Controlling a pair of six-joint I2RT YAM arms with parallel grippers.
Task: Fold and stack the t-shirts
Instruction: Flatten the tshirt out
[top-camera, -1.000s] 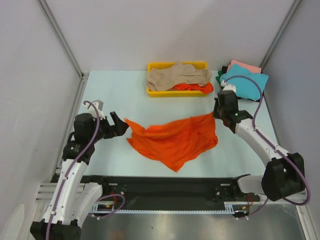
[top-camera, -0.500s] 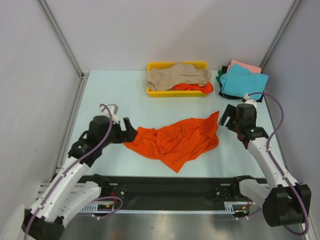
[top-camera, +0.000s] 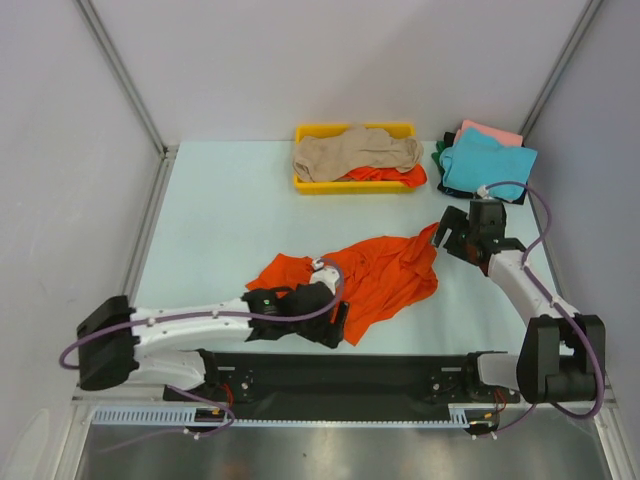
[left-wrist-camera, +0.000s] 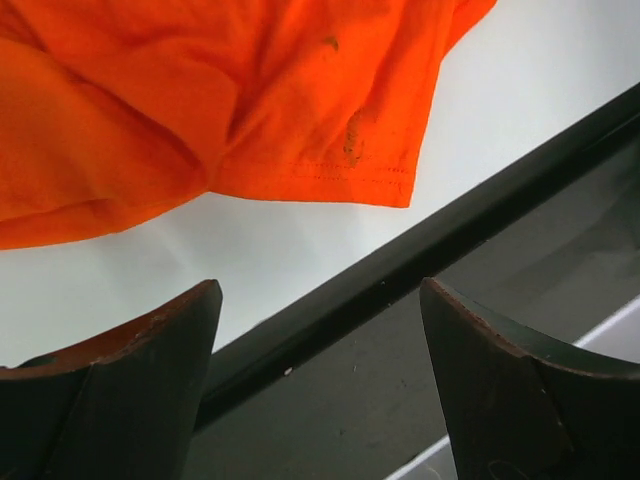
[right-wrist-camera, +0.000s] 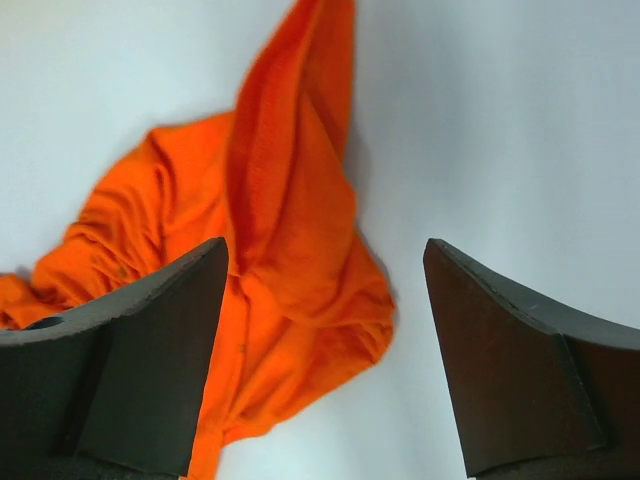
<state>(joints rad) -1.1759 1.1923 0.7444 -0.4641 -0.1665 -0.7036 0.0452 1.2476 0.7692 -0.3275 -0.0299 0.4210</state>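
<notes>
A bright orange t-shirt lies crumpled on the table's middle. My left gripper reaches low across the front to the shirt's near corner; in the left wrist view it stands open and empty, with the shirt's hem just beyond its fingertips and the black front rail beneath. My right gripper hovers open by the shirt's far right corner, and its wrist view shows the orange cloth lying loose on the table below the spread jaws. A beige t-shirt fills the tray; teal, pink and dark green shirts sit stacked at the back right.
A yellow tray stands at the back centre with more orange cloth under the beige shirt. A black rail runs along the table's front edge. Metal posts and grey walls close in the sides.
My right gripper opened and let go of the shirt's right corner, which dropped. My left arm swung down from the shirt's left side to its front corner. The shirt's stretched top edge went slack.
</notes>
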